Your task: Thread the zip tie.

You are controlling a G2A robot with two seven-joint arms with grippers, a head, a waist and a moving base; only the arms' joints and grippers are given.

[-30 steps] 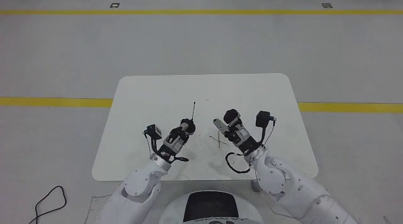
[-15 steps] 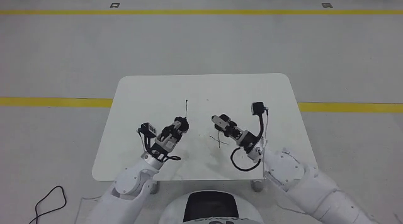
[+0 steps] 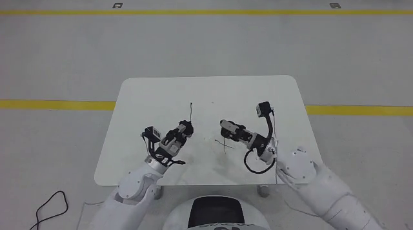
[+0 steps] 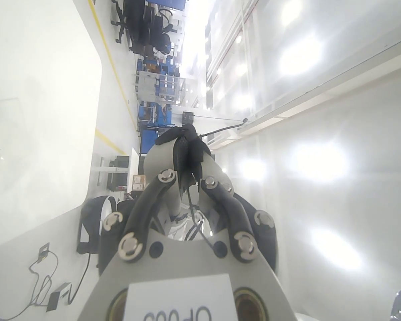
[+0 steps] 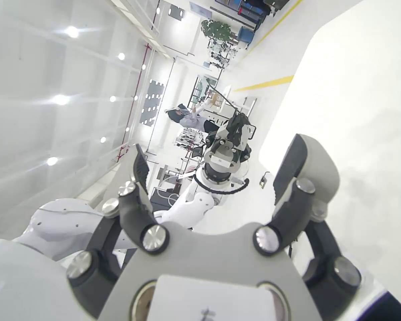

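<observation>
A thin black zip tie (image 3: 191,112) sticks out of my left gripper (image 3: 186,126), which is shut on its lower end above the table's middle; the strap's free end points toward the table's far side. In the left wrist view the zip tie (image 4: 220,129) runs out from between the closed black pads (image 4: 183,155). My right gripper (image 3: 224,125) stands open a short way to the right, level with the left one and facing it, nothing between its fingers (image 5: 295,158). The right wrist view shows the left gripper (image 5: 235,130) and the zip tie (image 5: 222,96) across the gap.
More black zip ties (image 3: 223,143) lie crossed on the white table (image 3: 258,94) just below the right gripper. A small dark speck (image 3: 212,103) sits farther back. The table's far half is bare. Yellow floor lines (image 3: 51,104) run beyond the table.
Both arms shifted slightly toward the table's far side and left a second ago, then nearly held. The right wrist rotated markedly; the zip tie stays in the left gripper.
</observation>
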